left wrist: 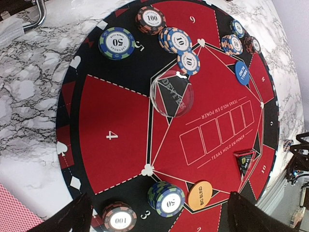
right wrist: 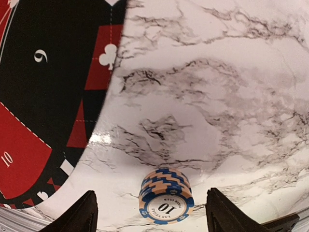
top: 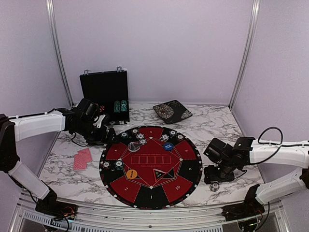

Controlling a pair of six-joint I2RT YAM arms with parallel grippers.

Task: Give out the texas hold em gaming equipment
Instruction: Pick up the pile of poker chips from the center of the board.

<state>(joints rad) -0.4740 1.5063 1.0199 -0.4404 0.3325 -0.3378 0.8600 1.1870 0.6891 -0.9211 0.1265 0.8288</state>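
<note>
A blue-and-tan stack of "10" poker chips (right wrist: 165,198) stands on the marble just off the mat's right edge. My right gripper (right wrist: 150,199) is open around it, both fingers clear of the stack; from above the gripper (top: 217,177) is just behind the chips (top: 214,186). My left gripper (left wrist: 158,199) is open and empty above the mat's left side (top: 107,132). Below it lie a "50" stack (left wrist: 167,198), a "100" stack (left wrist: 118,218), an orange button (left wrist: 200,195), a clear dealer button (left wrist: 172,94) and a blue button (left wrist: 242,72). Red-backed cards (top: 83,158) lie left of the mat.
The round red-and-black mat (top: 150,191) fills the table's middle, with more chip stacks (left wrist: 175,39) along its far rim. The black case (top: 105,92) stands open at the back left with chips inside. A dark patterned tray (top: 172,111) lies at the back.
</note>
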